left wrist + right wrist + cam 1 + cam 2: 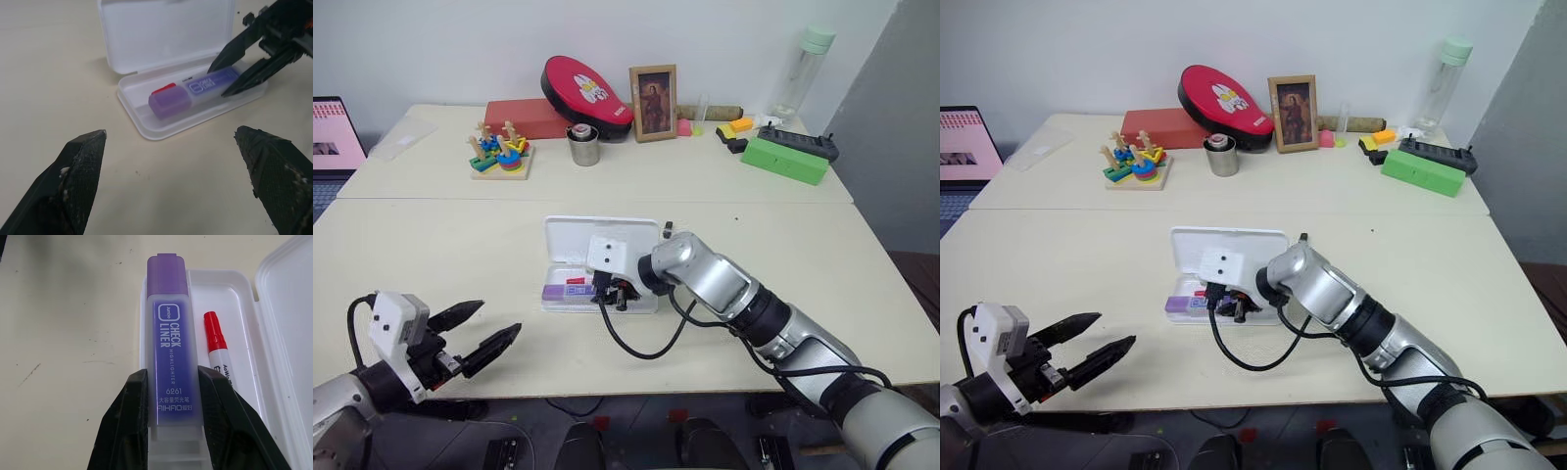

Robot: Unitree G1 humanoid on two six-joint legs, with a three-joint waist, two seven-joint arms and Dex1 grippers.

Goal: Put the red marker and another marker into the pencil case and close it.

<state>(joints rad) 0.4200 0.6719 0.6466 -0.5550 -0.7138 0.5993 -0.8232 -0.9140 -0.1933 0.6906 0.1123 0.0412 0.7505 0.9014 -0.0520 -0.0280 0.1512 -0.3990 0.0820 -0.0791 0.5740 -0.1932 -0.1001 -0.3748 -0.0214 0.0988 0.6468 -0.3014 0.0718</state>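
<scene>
My right gripper (pixel 171 406) is clamped on the purple highlighter (pixel 168 333), both black fingers pressed against the flat sides of its barrel near the tail end. I have it low over the open tray of the pencil case (pixel 636 305), cap pointing toward nine o'clock in the head view; I cannot tell whether it is resting on the tray floor. The red marker (pixel 215 340) already lies in the tray just beside the highlighter, on the hinge side, its red cap facing the same way. The lid stands open, folded back at twelve o'clock from the tray. My left gripper (pixel 475 335) hangs at about eight o'clock from the case, well apart from it, fingers spread wide and holding nothing. Across the far table, around one o'clock, sits a green box (pixel 784 160); at eleven o'clock, a stacking toy (pixel 501 152).
</scene>
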